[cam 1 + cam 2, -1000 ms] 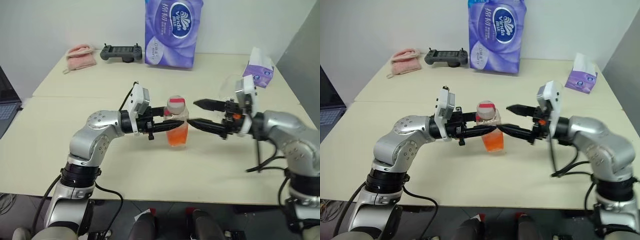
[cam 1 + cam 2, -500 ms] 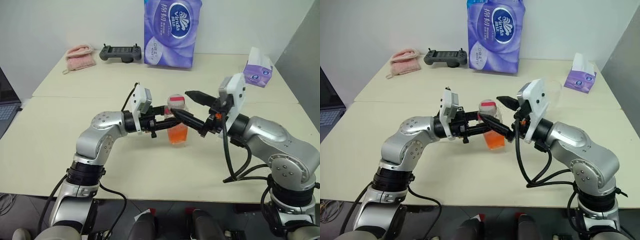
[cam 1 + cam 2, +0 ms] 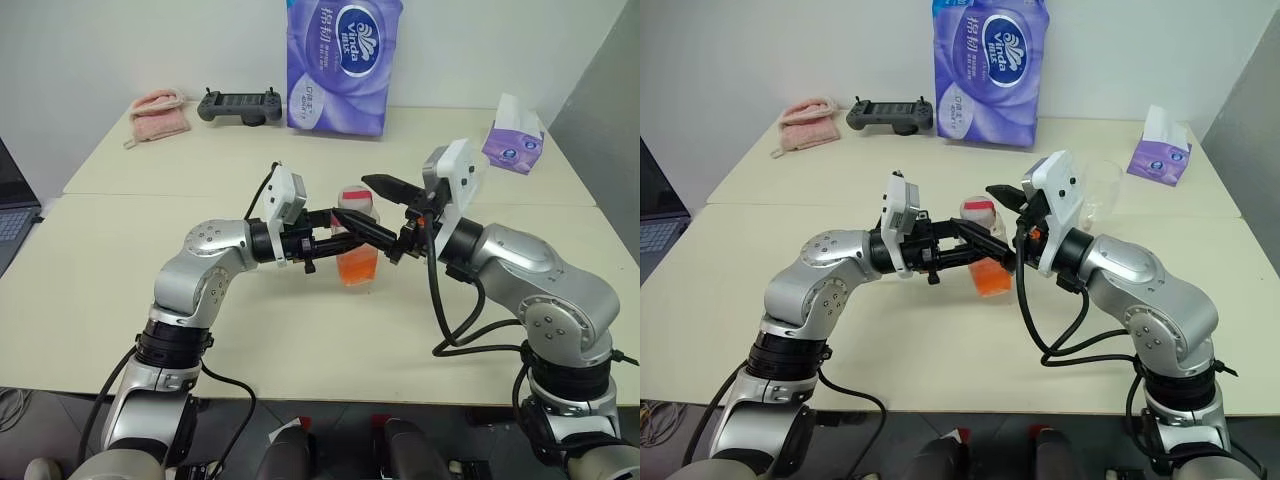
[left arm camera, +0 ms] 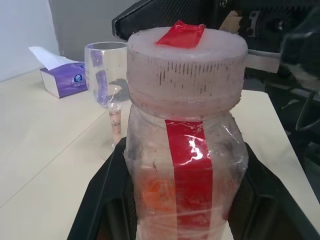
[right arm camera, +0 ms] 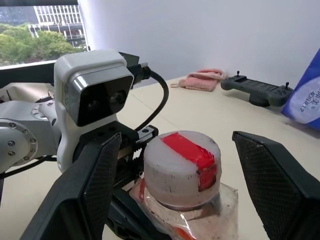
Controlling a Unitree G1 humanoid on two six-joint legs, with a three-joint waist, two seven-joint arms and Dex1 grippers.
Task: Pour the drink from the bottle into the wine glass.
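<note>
The left gripper (image 3: pixel 335 232) pinches the bottle (image 3: pixel 357 245) by its body, upright above the table (image 3: pixel 200 330); the right gripper (image 3: pixel 375 208) stands spread, one finger on either side of the cap (image 5: pixel 181 167), not touching. The wine glass (image 4: pixel 106 75) stands on the table beyond the bottle; a tissue box (image 4: pixel 62 80) lies further off.

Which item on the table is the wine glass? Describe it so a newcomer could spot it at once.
Start at the tall purple tissue pack at the cream table's far edge, then move toward the small purple tissue box. The clear stemmed wine glass stands before that box, behind the right arm; it alone is see-through and empty.
</note>
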